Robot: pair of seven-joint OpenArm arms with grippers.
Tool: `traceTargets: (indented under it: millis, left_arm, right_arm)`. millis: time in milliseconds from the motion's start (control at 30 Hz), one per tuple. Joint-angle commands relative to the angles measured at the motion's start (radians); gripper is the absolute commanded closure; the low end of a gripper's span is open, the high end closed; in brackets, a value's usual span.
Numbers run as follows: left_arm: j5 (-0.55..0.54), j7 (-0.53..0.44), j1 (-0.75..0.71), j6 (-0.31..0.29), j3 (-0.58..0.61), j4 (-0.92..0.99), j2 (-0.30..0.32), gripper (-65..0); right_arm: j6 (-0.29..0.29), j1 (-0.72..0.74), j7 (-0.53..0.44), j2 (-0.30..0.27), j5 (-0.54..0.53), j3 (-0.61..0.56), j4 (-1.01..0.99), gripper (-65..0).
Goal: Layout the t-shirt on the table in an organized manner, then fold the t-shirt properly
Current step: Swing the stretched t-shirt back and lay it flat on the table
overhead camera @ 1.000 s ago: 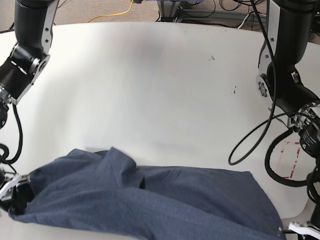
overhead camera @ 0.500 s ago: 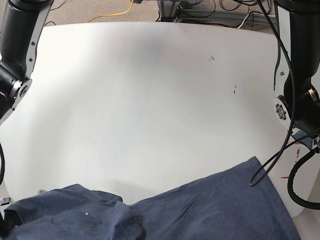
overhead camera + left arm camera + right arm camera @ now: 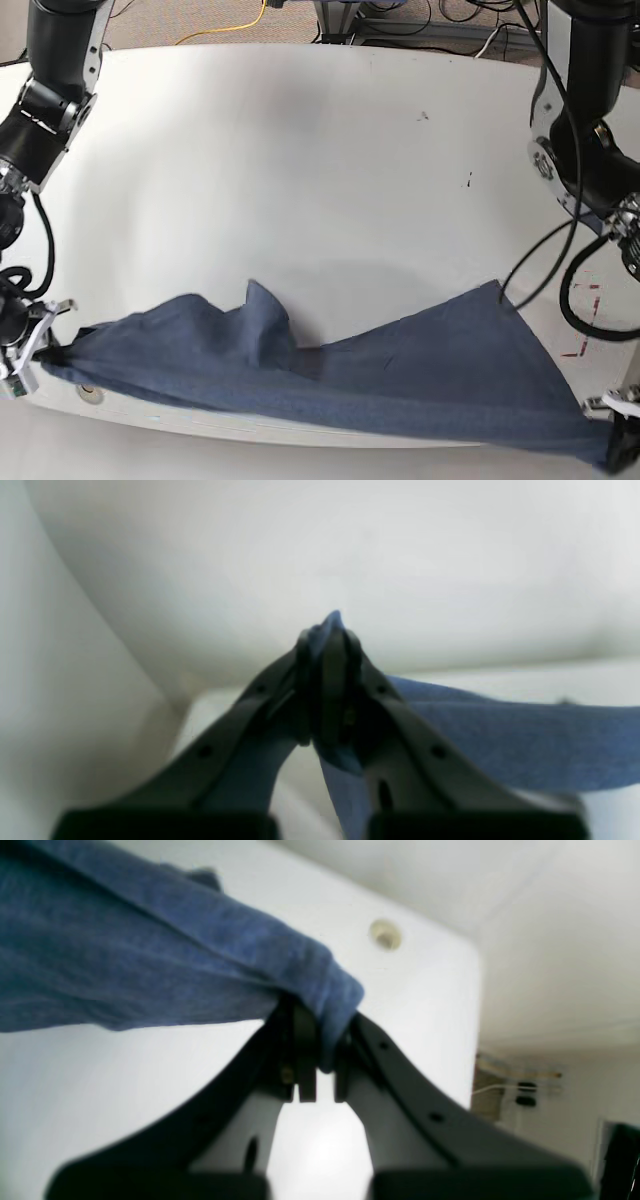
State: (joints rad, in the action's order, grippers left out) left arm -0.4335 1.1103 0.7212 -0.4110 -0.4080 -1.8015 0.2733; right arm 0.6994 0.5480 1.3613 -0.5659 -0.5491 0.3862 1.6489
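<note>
Base view, change: a second ago the dark navy heathered cotton t-shirt (image 3: 330,375) lay slack by the near edge of the white smooth desk (image 3: 300,160); now it is drawn taut between both arms, so spreading is likely underway.
Base view, look: one rumpled peak left of the shirt's middle, one raised corner to its right.
Left wrist view: left end effector (image 3: 327,645) clenched on a shirt corner, cloth trailing right.
Right wrist view: right end effector (image 3: 312,1040) grasping a bunched shirt edge, near a round grommet hole (image 3: 385,934).
</note>
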Motion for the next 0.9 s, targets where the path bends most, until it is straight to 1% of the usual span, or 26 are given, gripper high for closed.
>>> traceTargets:
  millis: [0,100,233,367,433,567,667,867]
  left_arm:
    - [-0.037,-0.028,-0.056,-0.002,-0.016,-0.042,0.011,0.0]
    - [-0.077,-0.028,-0.182,-0.002,-0.024,-0.051,0.011,0.0]
    - [-0.124,-0.028,-0.34,-0.002,-0.042,-0.079,0.011,0.0]
    - [-0.153,-0.029,-0.509,-0.002,-0.059,-0.103,0.008,0.0]
    - [-0.163,-0.031,-0.564,-0.002,-0.059,-0.108,0.007,0.0]
    - [-0.173,-0.031,-0.716,-0.002,-0.073,-0.119,0.008,0.0]
    - [-0.173,-0.031,-0.797,-0.002,-0.105,-0.136,0.008,0.0]
    - [-0.173,-0.031,-0.914,-0.002,-0.124,-0.148,0.008,0.0]
  right_arm:
    - [-0.001,-0.059,0.01,-0.013,-0.006,0.038,0.047,0.0]
    - [-0.001,-0.162,0.03,0.024,-0.018,0.069,0.087,0.0]
    - [-0.001,-0.302,0.031,0.056,-0.059,0.102,0.141,0.0]
    - [-0.001,-0.437,0.033,0.088,-0.088,0.127,0.175,0.0]
    - [-0.001,-0.487,0.035,0.1,-0.095,0.129,0.188,0.0]
    - [-0.001,-0.624,0.035,0.132,-0.095,0.142,0.268,-0.2]
    - [-0.001,-0.701,0.035,0.145,-0.096,0.147,0.314,-0.2]
    - [-0.001,-0.822,0.035,0.145,-0.098,0.144,0.353,-0.2]
